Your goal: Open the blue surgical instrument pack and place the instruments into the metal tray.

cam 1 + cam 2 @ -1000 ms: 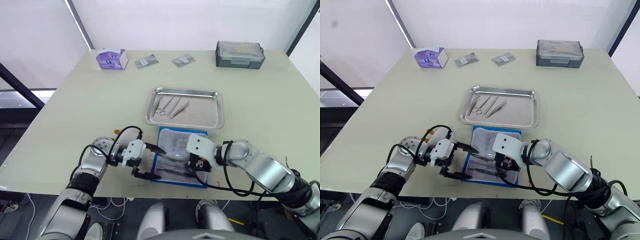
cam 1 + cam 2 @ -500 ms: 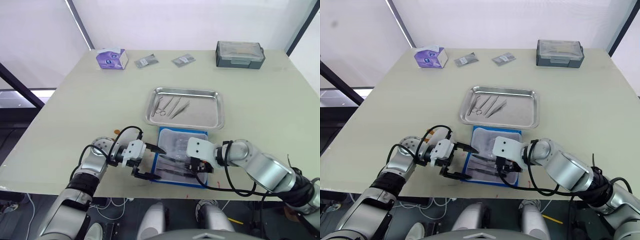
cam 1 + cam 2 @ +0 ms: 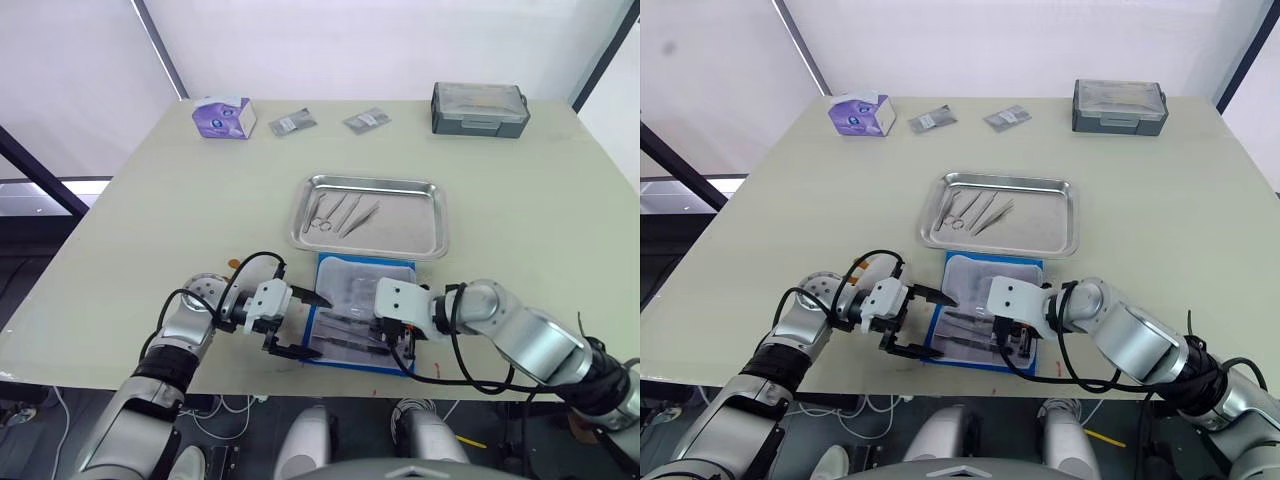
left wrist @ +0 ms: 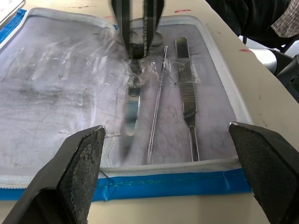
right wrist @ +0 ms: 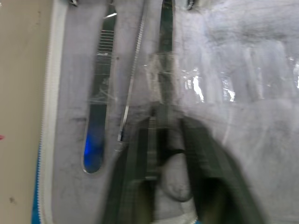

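The blue surgical instrument pack [image 3: 347, 285] lies unzipped near the table's front edge, pale lining up under crinkled clear film. Three slim instruments rest in it: a flat handle [image 4: 187, 93], a thin probe [image 4: 156, 121] and a blade-like tool [image 4: 132, 105]. My left gripper [image 3: 318, 325] is open at the pack's left edge, both fingers reaching over it. My right gripper [image 3: 398, 340] reaches down onto the pack from the right, shut on the blade-like tool's far end. The metal tray [image 3: 440, 215] sits just behind the pack with several instruments [image 3: 340, 212] in its left part.
A purple tissue box [image 3: 224, 117], two small packets [image 3: 292, 124] [image 3: 366, 120] and a grey lidded box [image 3: 480, 108] line the far edge. The pack lies close to the table's front edge, where red marks show.
My right gripper has slid slightly toward the table's front edge and lowered onto the pack's instruments. The left gripper and the pack have stayed put.
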You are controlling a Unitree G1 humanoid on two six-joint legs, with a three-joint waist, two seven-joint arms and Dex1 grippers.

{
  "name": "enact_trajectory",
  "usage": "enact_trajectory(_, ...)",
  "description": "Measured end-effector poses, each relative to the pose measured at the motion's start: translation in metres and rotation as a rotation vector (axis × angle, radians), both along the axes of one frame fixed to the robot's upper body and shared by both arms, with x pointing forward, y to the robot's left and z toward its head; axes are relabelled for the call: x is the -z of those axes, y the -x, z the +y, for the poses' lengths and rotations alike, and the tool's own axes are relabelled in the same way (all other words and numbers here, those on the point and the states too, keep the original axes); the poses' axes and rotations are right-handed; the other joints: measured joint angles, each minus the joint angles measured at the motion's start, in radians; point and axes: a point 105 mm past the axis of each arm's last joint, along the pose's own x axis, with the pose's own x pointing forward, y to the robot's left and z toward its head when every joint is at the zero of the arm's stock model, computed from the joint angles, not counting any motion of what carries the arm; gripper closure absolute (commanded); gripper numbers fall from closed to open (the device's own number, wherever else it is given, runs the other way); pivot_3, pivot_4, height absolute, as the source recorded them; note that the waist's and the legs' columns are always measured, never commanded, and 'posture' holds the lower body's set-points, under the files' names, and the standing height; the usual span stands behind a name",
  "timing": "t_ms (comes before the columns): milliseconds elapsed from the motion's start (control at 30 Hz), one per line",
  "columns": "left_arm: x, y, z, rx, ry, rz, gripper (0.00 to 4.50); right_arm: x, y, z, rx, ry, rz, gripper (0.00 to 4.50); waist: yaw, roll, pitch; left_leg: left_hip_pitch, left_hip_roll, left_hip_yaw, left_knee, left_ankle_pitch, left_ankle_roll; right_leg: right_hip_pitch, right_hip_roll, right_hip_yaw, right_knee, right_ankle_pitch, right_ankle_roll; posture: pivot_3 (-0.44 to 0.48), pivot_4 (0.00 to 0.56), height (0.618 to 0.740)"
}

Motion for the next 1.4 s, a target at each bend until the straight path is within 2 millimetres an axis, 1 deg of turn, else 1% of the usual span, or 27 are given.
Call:
enact_trajectory(333, 0.0, 0.0, 0.0, 0.001, -0.001, 0.0, 0.0, 0.0, 0.0, -0.001, -0.006, -0.018, -0.008, 4.46, 0.0, 0.0, 0.0, 0.0, 0.0, 0.0, 0.0, 0.0, 0.0, 0.0, 0.0, 0.0, 0.0, 0.0, 0.0, 0.0, 0.15, 0.731)
enact_trajectory(600, -0.001, -0.001, -0.001, 0.002, 0.0, -0.002, 0.0, -0.003, -0.001, 0.001, 0.0, -0.003, 0.001, 4.46, 0.001, 0.0, 0.002, 0.0, 0.0, 0.0, 0.0, 0.0, 0.0, 0.0, -0.001, 0.0, 0.0, 0.0, 0.0, 0.0, 0.15, 0.731)
enact_trajectory(967, -0.001, -0.002, -0.003, 0.002, 0.008, -0.007, 0.0, -0.013, -0.005, 0.004, -0.006, 0.101, 0.004, 4.46, 0.003, 0.001, 0.004, -0.002, 0.0, -0.003, 0.0, 0.0, 0.0, 0.0, -0.003, -0.002, -0.001, 0.001, -0.001, 0.0, 0.15, 0.731)
enact_trajectory(1067, -0.001, -0.002, -0.003, 0.002, 0.009, -0.007, 0.0, -0.015, -0.006, 0.005, -0.021, 0.155, -0.002, 4.46, 0.003, 0.002, 0.005, -0.002, 0.0, -0.003, 0.0, 0.0, 0.0, 0.0, -0.004, -0.003, -0.001, 0.001, -0.002, 0.0, 0.15, 0.731)
enact_trajectory(1200, -0.001, -0.002, -0.004, 0.004, 0.012, -0.008, 0.0, -0.017, -0.005, 0.003, -0.034, 0.213, -0.006, 4.46, 0.003, 0.003, 0.006, -0.002, -0.001, -0.004, 0.0, 0.0, 0.0, 0.0, -0.006, -0.004, -0.001, 0.001, -0.002, 0.0, 0.15, 0.731)
enact_trajectory(1400, -0.001, -0.002, -0.005, 0.005, 0.014, -0.01, 0.0, -0.019, -0.001, 0.002, -0.058, 0.254, -0.019, 4.46, 0.003, 0.003, 0.006, -0.003, -0.002, -0.004, 0.0, 0.0, 0.0, 0.0, -0.008, -0.006, -0.001, 0.0, -0.001, 0.0, 0.15, 0.731)
